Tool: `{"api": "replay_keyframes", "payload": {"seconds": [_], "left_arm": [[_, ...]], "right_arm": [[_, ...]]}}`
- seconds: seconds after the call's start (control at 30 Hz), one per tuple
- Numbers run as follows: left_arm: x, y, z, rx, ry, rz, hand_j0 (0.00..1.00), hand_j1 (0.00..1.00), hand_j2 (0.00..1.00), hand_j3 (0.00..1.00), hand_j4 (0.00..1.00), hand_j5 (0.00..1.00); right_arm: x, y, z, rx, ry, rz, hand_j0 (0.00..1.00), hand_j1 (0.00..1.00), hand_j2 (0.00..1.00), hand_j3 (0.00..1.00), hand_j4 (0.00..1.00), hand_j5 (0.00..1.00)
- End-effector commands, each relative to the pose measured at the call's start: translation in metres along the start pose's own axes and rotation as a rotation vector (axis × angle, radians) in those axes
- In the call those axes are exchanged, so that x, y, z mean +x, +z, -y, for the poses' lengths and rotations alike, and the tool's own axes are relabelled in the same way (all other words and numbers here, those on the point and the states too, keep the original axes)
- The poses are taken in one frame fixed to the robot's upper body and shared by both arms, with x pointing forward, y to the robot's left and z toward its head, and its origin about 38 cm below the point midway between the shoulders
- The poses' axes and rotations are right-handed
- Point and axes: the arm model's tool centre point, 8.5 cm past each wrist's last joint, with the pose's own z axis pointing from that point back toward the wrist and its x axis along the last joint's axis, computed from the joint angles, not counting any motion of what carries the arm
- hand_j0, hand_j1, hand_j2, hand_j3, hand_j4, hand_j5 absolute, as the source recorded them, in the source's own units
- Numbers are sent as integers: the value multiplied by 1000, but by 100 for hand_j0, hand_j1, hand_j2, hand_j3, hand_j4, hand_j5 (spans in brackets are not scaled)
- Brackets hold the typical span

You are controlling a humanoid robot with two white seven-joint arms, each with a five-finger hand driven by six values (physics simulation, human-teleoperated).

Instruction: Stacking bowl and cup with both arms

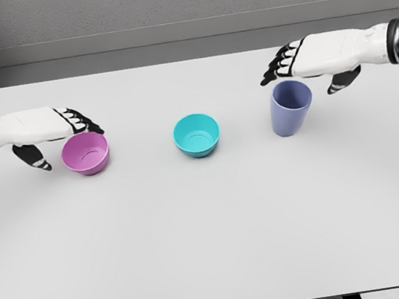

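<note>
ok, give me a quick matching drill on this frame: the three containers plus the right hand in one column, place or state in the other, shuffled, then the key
Things:
1. purple bowl
2. teal bowl
3. blue cup
4. right hand

Places or states:
A. stands alone mid-table, no hand near it
B. open, above the cup's rim
C. by the left hand, at the left
D. upright, at the right, under a hand

Pairs: 1-C, 2-A, 3-D, 4-B

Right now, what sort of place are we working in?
Likely a bare simulated test bench: a plain white table against grey walls, holding only a pink bowl, teal bowl and purple cup.
</note>
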Motion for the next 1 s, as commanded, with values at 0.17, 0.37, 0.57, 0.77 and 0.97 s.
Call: {"api": "replay_keyframes", "payload": {"seconds": [0.17,0.37,0.57,0.77,0.97], "left_arm": [[6,-11,-4,5,-4,25,100,100,100,100,100,100],[9,-17,-3,-2,-9,35,100,100,100,100,100,100],[10,-21,-3,-5,-11,40,100,100,100,100,100,100],[11,-23,0,-12,-10,43,100,100,100,100,100,100],[10,-22,1,-12,-8,40,100,100,100,100,100,100]], "right_arm": [[6,-15,1,-6,-9,31,100,100,100,100,100,100],[6,-17,0,-4,-14,34,100,100,100,100,100,100],[3,-16,-4,2,-25,24,100,100,100,100,100,100],[0,-16,-8,9,-36,17,100,100,100,100,100,100],[4,-22,-13,22,-40,31,100,100,100,100,100,100]]}}
